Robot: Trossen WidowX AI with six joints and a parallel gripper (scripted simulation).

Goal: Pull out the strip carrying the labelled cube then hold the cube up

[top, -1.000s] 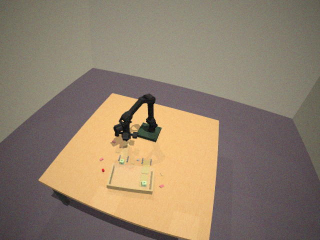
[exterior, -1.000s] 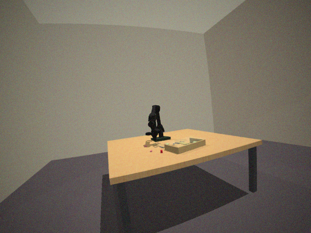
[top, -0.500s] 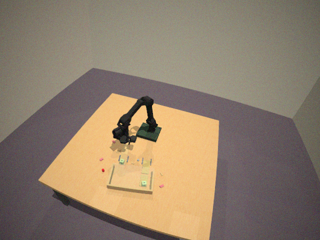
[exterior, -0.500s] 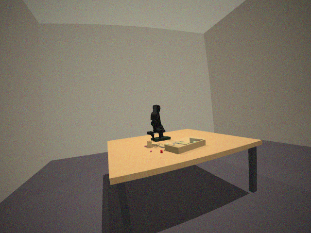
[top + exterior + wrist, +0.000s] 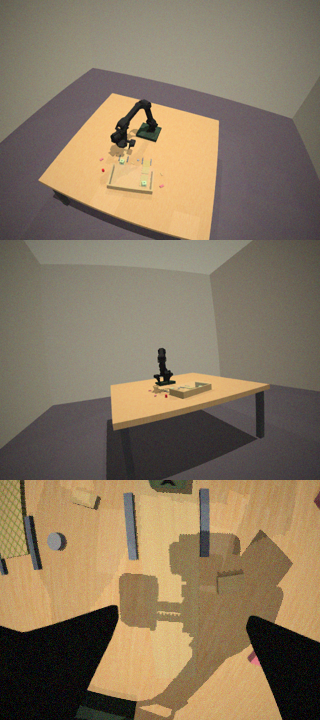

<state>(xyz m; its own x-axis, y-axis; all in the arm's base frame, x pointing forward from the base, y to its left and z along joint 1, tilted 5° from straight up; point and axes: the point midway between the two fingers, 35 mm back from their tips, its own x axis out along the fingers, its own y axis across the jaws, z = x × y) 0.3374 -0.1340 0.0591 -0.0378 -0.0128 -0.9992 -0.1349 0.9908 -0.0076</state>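
A pale strip runs between two blue-grey rails. A green cube with a dark mark is at its far end, near the tray's open back; the mark is cut off in the wrist view. A yellow-green meshed strip lies to the right in the top view, with a gap across it. A second marked green cube sits on its far piece inside the tray. My gripper is wide open and empty, above the table on the base side of the pale strip's rails.
The low-walled tray surrounds the far area on three sides. Around it lie a red piece, pink blocks, a blue-grey disc and a beige block. The arm's shadow crosses the pale strip.
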